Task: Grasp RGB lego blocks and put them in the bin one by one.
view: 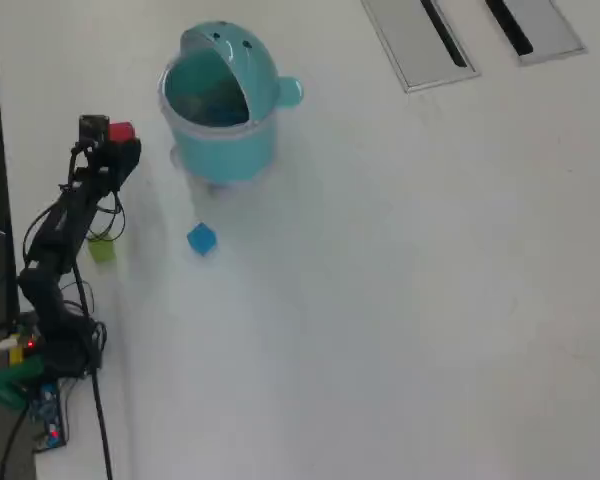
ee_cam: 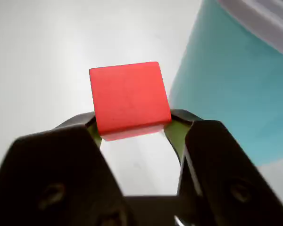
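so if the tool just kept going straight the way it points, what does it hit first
Probably nothing: the tool, holding the red block, points past the bin, which sits just to its right in the wrist view. Depth is unclear, so it might graze it.

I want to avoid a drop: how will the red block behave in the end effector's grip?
The red block looks rigid, with flat faces, so it probably will not deform. Its surface seems smooth, and the end effector pinches only its lower edge, so it could slip. A cube should not roll if dropped.

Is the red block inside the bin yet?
No, it is out. The red block sits pinched in the gripper, beside the bin, left of it in the overhead view.
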Motion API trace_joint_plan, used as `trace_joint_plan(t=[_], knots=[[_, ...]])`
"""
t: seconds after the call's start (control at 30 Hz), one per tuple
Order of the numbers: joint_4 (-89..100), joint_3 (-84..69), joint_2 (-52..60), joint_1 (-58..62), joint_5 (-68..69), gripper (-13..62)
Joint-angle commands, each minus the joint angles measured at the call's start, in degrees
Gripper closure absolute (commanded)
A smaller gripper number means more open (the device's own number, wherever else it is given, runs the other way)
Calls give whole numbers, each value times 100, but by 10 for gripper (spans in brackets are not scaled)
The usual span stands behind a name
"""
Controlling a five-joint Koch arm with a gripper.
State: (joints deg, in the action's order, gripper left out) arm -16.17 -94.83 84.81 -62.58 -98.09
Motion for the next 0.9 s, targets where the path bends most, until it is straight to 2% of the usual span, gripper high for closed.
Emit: trace_joint_plan(t=[0.0,0.27,0.57,0.87], knots=[[79,598,343,88,-35,391],[70,2048,132,483,-35,392],[-1178,5862,-1749,905,9,391],[-2109,8464,-3393,1055,26,391]])
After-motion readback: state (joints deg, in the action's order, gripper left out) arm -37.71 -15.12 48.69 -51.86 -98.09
